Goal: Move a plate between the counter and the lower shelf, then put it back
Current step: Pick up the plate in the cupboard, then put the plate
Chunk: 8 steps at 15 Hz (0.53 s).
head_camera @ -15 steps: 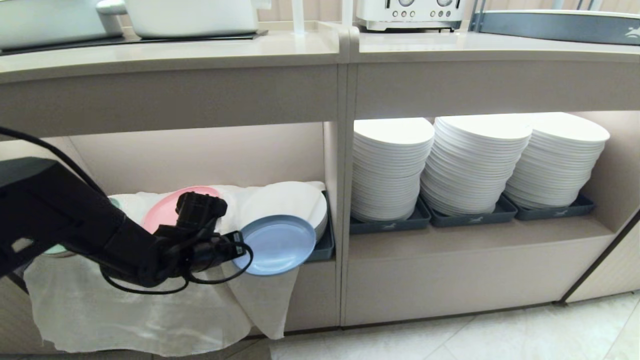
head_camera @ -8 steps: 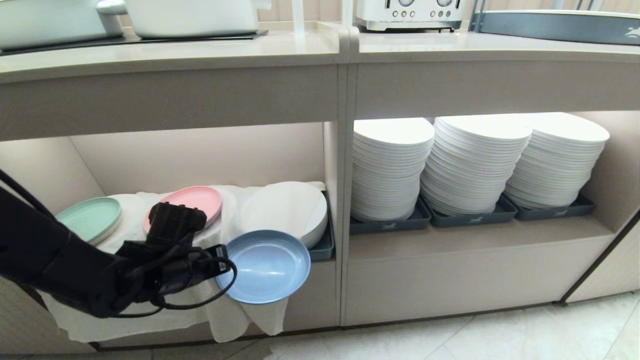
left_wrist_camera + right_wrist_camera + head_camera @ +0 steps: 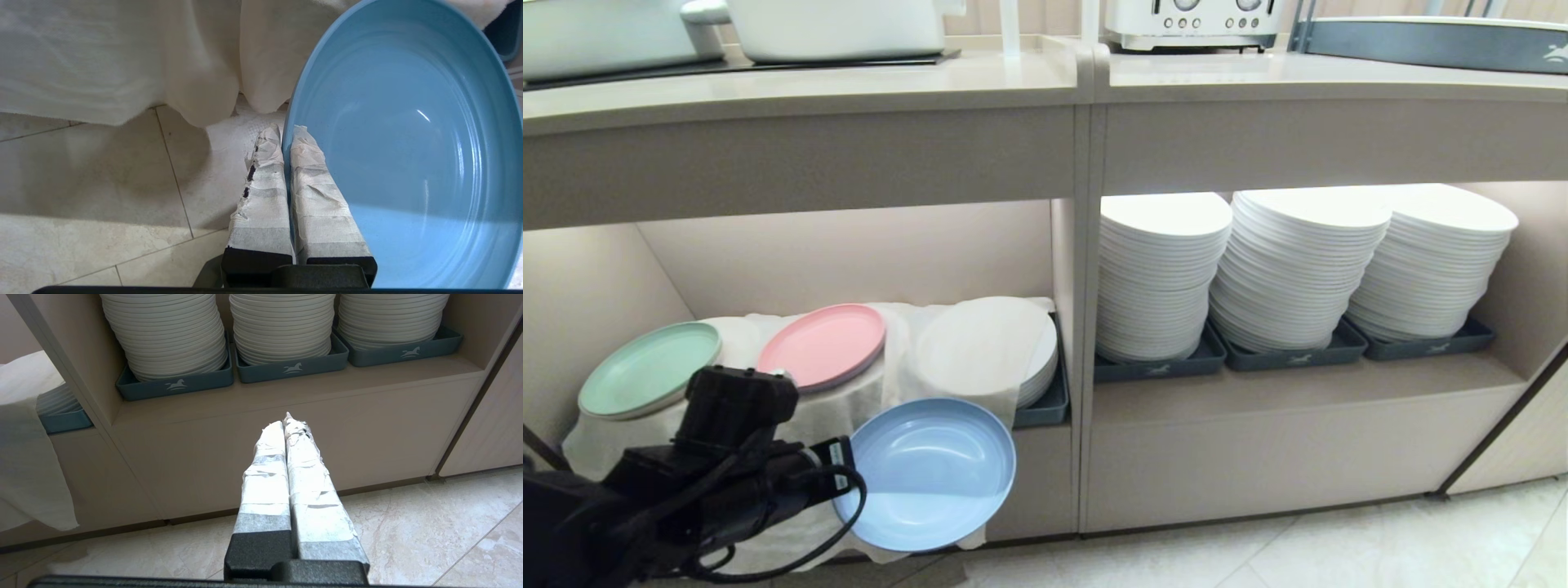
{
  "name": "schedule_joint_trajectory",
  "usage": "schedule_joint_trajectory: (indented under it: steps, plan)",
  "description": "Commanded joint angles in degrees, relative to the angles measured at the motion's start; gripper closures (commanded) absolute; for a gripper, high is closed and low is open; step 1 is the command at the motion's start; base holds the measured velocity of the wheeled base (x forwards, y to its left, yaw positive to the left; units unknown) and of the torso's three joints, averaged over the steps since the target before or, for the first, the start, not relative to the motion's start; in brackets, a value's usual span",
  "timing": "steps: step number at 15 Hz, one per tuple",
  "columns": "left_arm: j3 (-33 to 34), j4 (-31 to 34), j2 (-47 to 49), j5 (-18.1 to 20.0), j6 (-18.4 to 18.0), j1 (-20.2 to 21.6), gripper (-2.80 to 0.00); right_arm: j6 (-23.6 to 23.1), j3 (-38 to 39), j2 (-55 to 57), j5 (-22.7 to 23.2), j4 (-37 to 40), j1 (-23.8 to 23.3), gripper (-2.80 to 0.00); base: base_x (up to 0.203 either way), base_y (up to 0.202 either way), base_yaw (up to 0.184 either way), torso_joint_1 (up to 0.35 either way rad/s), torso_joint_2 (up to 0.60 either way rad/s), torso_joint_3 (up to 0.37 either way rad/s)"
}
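Left wrist cam: my left gripper (image 3: 286,134) is clamped on the rim of the plate (image 3: 408,143), fingers (image 3: 261,204) either side of the edge. Plate's tilted, hanging in front of the lower shelf (image 3: 849,245) w/ floor tiles (image 3: 81,183) underneath, overlapping the white cloth (image 3: 849,400) drape. Pink plate (image 3: 821,345) & mint plate (image 3: 649,369) sit on the cloth inside. Right gripper (image 3: 286,420) pinched shut on nothing, facing the white plate stacks (image 3: 282,330).
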State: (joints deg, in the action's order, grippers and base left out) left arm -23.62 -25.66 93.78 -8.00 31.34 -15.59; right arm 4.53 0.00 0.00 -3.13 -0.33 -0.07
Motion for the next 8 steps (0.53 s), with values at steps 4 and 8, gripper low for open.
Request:
schedule_joint_trajectory:
  steps: [4,8]
  plan:
    - [6.96,-0.08,-10.04,0.28,0.69,-0.17,0.00,0.04,0.00,0.00,-0.03,-0.02,-0.01,0.00,0.000,0.000,0.000,0.000,0.00,0.000]
    - [11.30,0.53,-16.34,0.85,2.70,-0.57,0.00,0.04,0.00,0.00,-0.03,-0.02,0.00,0.00,0.000,0.000,0.000,0.000,0.00,0.000]
